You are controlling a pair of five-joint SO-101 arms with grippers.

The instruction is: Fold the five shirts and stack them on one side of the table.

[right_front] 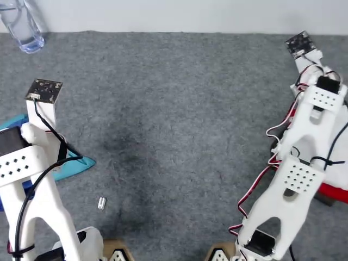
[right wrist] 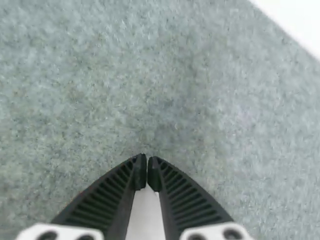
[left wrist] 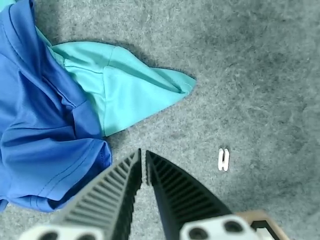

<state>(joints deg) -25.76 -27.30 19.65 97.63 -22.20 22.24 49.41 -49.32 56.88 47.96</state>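
Two white plastic arms. The left arm (right_front: 38, 217) has a grid of small holes and a black cable (right_front: 18, 223). The right arm (right_front: 307, 147) has the same holes, plus red, white and black wires (right_front: 251, 190). Each wrist carries a small black circuit board (right_front: 44, 90). The left claw (left wrist: 143, 156) and right claw (right wrist: 146, 161) have black ribbed fingers (left wrist: 172, 187) on white mounts with dark screws.

Grey felt-covered table (right_front: 179, 109). At its left edge lies a crumpled teal shirt (left wrist: 130, 90), with a blue shirt (left wrist: 40, 140) partly over it. A small white clip (left wrist: 223, 159) sits near the teal corner, not touching. Clear container (right_front: 22, 27) at the far left corner. Red object (right_front: 333, 191) at the right edge.
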